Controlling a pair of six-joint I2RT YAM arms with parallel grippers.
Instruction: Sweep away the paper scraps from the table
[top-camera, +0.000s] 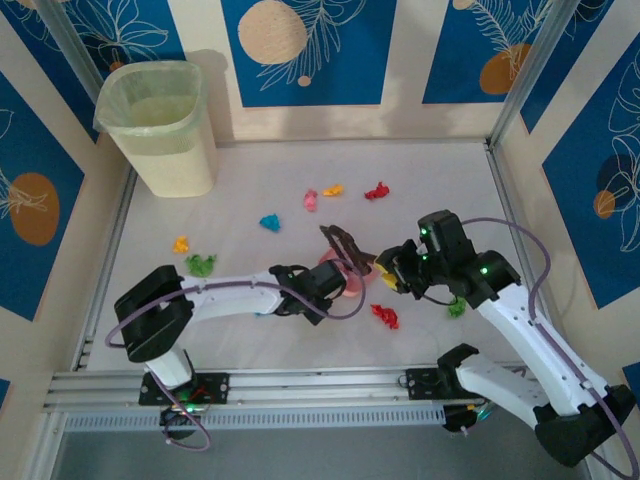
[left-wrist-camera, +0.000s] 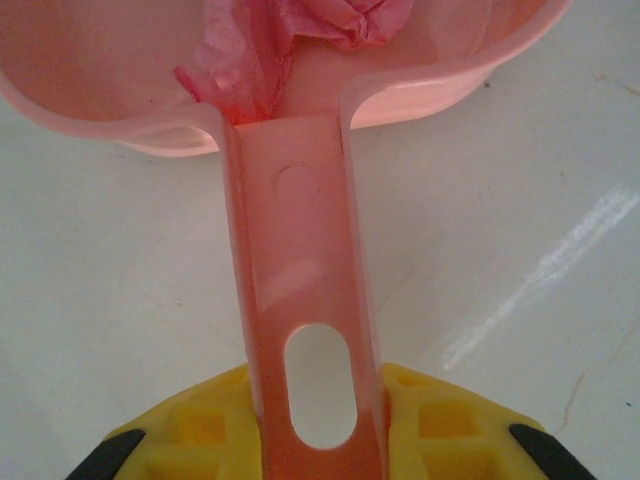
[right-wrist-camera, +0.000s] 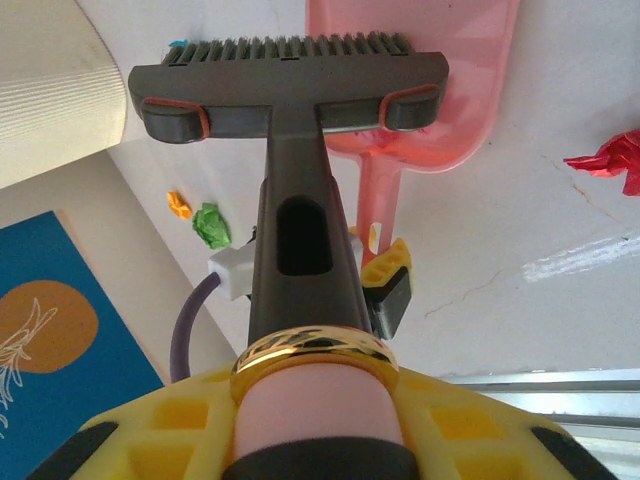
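Note:
On the table (top-camera: 440, 215), my left gripper (top-camera: 318, 285) is shut on the handle (left-wrist-camera: 300, 250) of a pink dustpan (top-camera: 352, 282), whose pan holds a crumpled pink scrap (left-wrist-camera: 300, 30). The yellow pads (left-wrist-camera: 450, 420) flank the handle. My right gripper (top-camera: 395, 265) is shut on the stem of a dark brush (right-wrist-camera: 290, 80), whose bristles are in the air over the dustpan. Loose paper scraps lie around: orange (top-camera: 180, 243), green (top-camera: 201, 265), cyan (top-camera: 270, 222), pink (top-camera: 310, 199), orange (top-camera: 333, 190), red (top-camera: 377, 191), red (top-camera: 384, 316), and green (top-camera: 456, 309) under the right arm.
A pale translucent waste bin (top-camera: 165, 130) stands at the back left corner. Blue-and-beige panels wall the table on three sides. An aluminium rail (top-camera: 300, 385) runs along the near edge by the arm bases.

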